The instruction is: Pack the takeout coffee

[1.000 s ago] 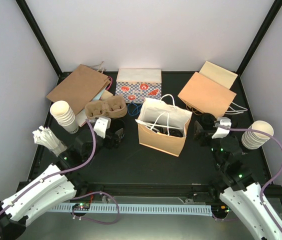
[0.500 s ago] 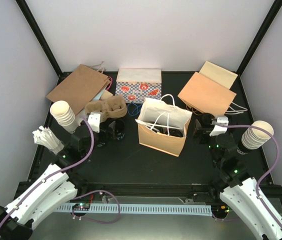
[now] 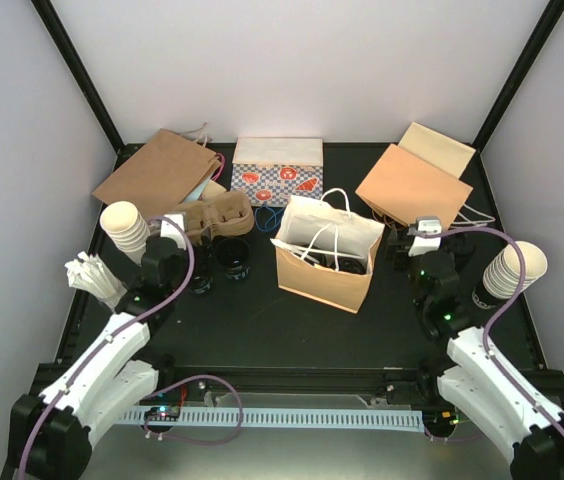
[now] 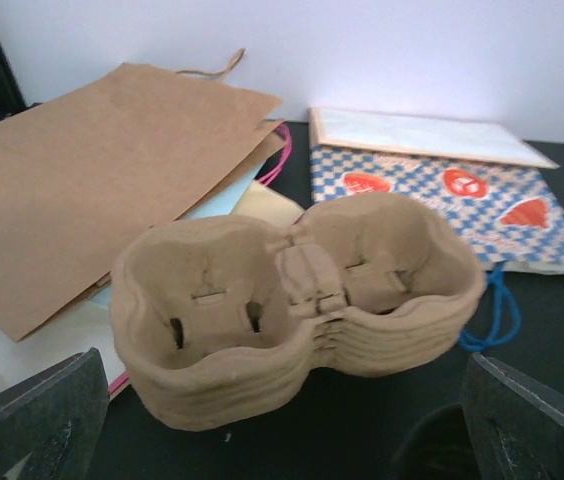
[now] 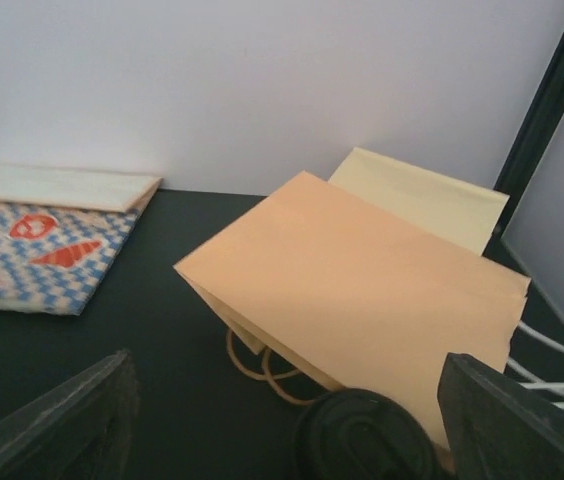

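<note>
Reaches both arms forward. Holds left fingers (image 4: 32,420) wide, carrier stack (image 4: 292,300) ahead between them. Holds right fingers (image 5: 62,420) wide, lidded coffee cup (image 5: 362,440) between them, plain in wrist view only.

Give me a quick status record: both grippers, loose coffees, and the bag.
left gripper: open, empty, facing the carrier stack
right gripper: open, empty, lidded cup just ahead
second cup: standing on the table, right of the left gripper
paper bag: upright, open, mid-table; contents too dark to tell
</note>
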Robot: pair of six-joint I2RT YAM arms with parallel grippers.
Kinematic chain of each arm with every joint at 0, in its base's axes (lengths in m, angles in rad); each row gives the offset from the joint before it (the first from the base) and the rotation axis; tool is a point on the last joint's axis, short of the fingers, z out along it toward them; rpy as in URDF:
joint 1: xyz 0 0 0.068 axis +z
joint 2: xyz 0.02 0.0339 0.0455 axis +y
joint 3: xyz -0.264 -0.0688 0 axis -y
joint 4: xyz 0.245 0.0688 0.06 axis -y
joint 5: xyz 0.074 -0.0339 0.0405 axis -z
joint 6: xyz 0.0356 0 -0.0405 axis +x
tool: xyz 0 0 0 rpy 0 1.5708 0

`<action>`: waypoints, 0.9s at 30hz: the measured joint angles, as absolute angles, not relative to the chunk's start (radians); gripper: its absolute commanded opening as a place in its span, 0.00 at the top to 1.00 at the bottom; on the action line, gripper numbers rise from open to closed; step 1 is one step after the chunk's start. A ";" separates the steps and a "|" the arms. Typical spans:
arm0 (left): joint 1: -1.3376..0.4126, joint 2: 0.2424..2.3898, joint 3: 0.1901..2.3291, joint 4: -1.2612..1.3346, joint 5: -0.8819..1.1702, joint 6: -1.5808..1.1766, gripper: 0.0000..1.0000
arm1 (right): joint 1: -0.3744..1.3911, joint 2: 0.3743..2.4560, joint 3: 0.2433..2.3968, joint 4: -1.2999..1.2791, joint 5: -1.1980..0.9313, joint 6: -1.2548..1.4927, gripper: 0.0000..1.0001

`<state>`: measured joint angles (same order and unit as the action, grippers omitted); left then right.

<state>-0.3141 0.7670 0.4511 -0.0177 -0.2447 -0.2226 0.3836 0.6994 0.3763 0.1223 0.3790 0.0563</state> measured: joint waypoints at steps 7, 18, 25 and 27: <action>-0.313 0.934 0.384 0.200 -0.387 -0.146 0.01 | 0.279 0.845 0.228 0.416 0.333 -0.044 0.17; -0.219 1.087 0.284 0.564 -0.391 -0.006 0.01 | 0.177 1.129 0.186 0.763 0.276 -0.048 0.15; -0.163 1.182 0.271 0.690 -0.320 0.034 0.01 | 0.149 1.285 0.224 0.882 0.243 -0.056 0.10; -0.149 1.202 0.274 0.716 -0.302 0.047 0.01 | 0.137 1.326 0.235 0.914 0.228 -0.056 0.09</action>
<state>-0.1493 1.2022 0.2745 0.7158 -0.3023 0.0475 0.1368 1.3262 0.2348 0.9138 0.2279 -0.0559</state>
